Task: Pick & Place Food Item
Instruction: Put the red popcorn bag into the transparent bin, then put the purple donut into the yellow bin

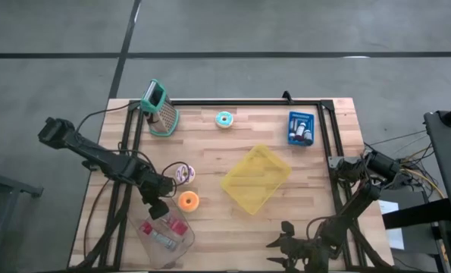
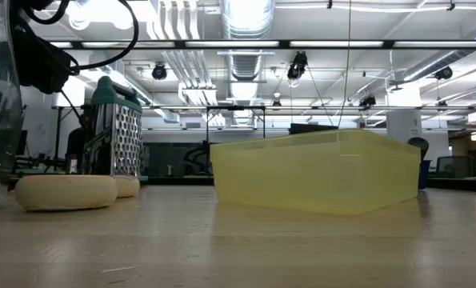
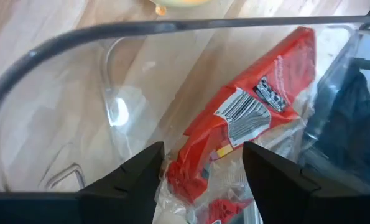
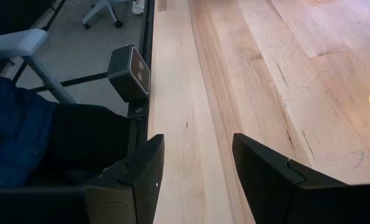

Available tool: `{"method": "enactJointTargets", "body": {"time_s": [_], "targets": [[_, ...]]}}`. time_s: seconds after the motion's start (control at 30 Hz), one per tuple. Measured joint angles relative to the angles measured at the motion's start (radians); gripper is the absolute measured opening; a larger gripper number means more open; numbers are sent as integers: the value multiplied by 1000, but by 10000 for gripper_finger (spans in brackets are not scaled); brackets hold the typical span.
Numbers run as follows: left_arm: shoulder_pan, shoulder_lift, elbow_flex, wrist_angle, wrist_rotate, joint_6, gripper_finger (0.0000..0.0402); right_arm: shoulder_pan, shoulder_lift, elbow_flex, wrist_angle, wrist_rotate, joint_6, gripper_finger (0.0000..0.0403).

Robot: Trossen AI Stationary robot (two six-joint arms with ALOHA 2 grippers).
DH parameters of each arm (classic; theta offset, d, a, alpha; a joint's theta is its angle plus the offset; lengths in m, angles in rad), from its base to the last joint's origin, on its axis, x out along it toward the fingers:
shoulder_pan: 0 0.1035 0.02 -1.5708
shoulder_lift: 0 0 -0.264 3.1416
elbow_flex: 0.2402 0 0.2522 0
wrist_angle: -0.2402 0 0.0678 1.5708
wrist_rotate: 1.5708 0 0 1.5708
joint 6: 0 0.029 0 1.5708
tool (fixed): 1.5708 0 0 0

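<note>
Bench (image 1: 233,227) — pale wood planks with a black frame along its far and side edges; it carries every item below.

Yellow tray (image 1: 256,179) — translucent plastic, set at an angle right of centre, nothing visible in it.

Clear container (image 1: 164,236) — see-through plastic tub with a dark rim, at the near left corner. My left end effector (image 3: 202,171) hangs just over its mouth.

Box grater (image 1: 158,108) — metal with a teal handle, upright at the far left corner.

Blue basket (image 1: 302,127) — open, with small bottles in it, at the far right, just inside the frame.

Red food packet (image 3: 247,118) — the task's thing. It lies tilted inside the clear container, its barcode label facing up, clear wrapping bunched below it. In the left wrist view it sits between my two fingers (image 3: 132,180) with a gap on each side; nothing is gripped.

Orange round (image 1: 188,200) — on the bench just beyond the container.

Purple-and-white round (image 1: 183,173) — a little farther back, near the orange one.

Teal ring (image 1: 224,119) — far centre, alone.

Left end effector — jaws parted, holding nothing.

Right end effector (image 4: 194,171) — low at the near right edge of the bench, jaws half open over bare wood, holding nothing.
</note>
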Motion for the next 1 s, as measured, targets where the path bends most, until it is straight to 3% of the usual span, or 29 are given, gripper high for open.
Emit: {"method": "enactJointTargets", "body": {"time_s": [0.67,0.77,1.0], "targets": [[0,1,227,-97,-8,0,223,0,0,0,0,0,0,187],[0,0,277,-106,-77,17,223,0,0,0,0,0,0,187],[0,-1,385,-102,-367,157,223,0,0,0,0,0,0,187]]}}
